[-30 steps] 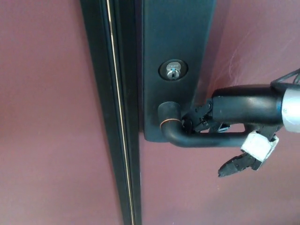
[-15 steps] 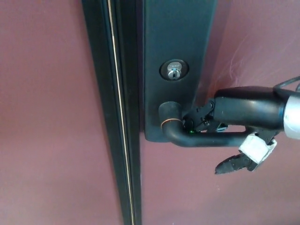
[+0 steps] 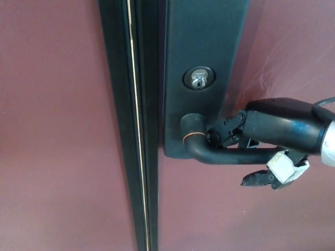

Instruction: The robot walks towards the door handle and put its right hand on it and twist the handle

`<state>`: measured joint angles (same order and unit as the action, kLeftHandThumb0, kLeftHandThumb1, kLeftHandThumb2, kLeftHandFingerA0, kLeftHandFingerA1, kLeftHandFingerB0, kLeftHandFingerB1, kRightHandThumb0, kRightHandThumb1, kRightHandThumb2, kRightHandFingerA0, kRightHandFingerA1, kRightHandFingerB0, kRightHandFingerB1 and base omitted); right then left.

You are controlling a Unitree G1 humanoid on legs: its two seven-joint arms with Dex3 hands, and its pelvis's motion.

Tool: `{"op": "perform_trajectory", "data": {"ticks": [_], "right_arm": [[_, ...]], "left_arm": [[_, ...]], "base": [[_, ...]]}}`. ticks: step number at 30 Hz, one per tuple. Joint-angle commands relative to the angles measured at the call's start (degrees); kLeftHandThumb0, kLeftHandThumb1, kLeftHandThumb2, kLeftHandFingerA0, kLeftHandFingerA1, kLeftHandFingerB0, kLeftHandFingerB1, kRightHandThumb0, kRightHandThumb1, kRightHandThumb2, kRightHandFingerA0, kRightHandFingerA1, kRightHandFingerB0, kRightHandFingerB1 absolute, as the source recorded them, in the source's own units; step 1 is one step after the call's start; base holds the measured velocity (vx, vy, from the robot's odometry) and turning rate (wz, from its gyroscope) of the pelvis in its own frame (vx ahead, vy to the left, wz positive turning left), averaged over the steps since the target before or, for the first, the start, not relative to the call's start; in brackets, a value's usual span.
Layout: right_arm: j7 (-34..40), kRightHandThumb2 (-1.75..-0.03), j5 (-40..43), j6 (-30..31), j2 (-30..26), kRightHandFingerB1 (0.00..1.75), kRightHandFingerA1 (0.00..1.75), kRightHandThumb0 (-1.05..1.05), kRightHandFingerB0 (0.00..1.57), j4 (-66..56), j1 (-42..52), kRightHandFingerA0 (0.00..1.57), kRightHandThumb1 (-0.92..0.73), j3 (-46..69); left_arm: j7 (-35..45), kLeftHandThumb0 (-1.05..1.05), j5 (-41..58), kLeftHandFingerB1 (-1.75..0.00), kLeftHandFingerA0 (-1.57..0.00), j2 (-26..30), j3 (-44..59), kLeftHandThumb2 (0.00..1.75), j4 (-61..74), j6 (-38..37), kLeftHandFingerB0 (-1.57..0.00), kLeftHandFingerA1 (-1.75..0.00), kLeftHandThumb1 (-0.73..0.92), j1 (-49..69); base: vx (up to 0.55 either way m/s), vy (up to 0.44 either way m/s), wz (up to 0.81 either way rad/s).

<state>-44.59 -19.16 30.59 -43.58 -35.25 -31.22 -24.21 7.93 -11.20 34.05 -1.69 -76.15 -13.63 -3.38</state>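
Head view, the only one. Right hand [image 3: 261,141] comes in from the picture's right and sits on the lever door handle [image 3: 225,155]: thick upper finger [image 3: 280,125] lies along the top of the lever, and the lower digit w/ a pale grey block [image 3: 285,168] curls in under its free end. But the hand is not closed around the lever: a gap of door shows between the lower digit and the bar. Judged reason for this placement: pressing from above w/ a digit below lets the wrist turn the lever w/o slipping off.

The lever runs straight out from under the hand toward its fingertips, bends at a round neck w/ a thin copper ring [image 3: 191,137], and enters the backplate [image 3: 204,63] just beyond the fingertips. It looks about level, so probably not twisted far yet.

Materials: lever and plate are dark, smooth metal; lever is a rounded bar. Keyhole cylinder [image 3: 199,79], silvery, sits on the plate above the fingertips. Door [image 3: 57,125] is matte maroon, flat. Dark door edge [image 3: 137,125] w/ a thin brass-coloured line lies beyond the plate.

Left hand not in view.
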Motion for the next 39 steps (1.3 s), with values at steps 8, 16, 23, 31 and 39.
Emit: {"op": "perform_trajectory", "data": {"ticks": [8,16,23,31,39], "right_arm": [[-1.87,-0.56,0.02,-1.21,1.75,0.48,0.53,-0.10,0.67,0.08,1.24,0.75,-0.57,1.45],[-11.65,-0.90,1.71,6.28,-0.61,0.47,0.50,-0.34,0.06,-1.63,-6.12,0.07,-0.27,1.29],[-15.05,-0.58,3.29,9.86,-3.14,0.29,0.31,-0.74,0.24,-2.47,-10.71,0.20,-0.56,3.39],[-15.08,-0.89,4.72,10.50,-3.68,0.48,0.50,-0.33,0.06,-2.70,-11.46,0.07,-0.27,5.99],[-15.73,-0.89,7.97,9.11,-6.15,0.48,0.51,-0.33,0.08,-2.14,-11.34,0.08,-0.26,12.21]], "left_arm": [[-0.38,-0.30,-0.99,-0.43,-0.77,0.02,-0.31,0.59,-0.07,-0.07,-0.58,-0.51,0.63,0.82],[0.00,-0.30,-1.11,-0.43,-0.77,-0.04,-0.22,0.59,-0.30,0.56,-0.58,-0.51,0.63,0.49],[0.34,-0.30,-1.15,-0.43,-0.78,-0.03,0.15,0.59,-0.26,0.24,-0.58,-0.52,0.64,0.77],[0.23,-0.30,-1.63,-0.43,-0.78,0.11,0.03,0.59,-0.29,0.14,-0.59,-0.52,0.64,1.14],[-0.01,-0.31,-2.06,-0.44,-0.78,-0.01,-0.19,0.60,-0.57,0.47,-0.58,-0.52,0.63,1.32]], "base": [[0.00,0.000,0.00],[0.00,0.000,0.00],[0.00,0.000,0.00],[0.00,0.000,0.00],[0.00,0.000,0.00]]}}
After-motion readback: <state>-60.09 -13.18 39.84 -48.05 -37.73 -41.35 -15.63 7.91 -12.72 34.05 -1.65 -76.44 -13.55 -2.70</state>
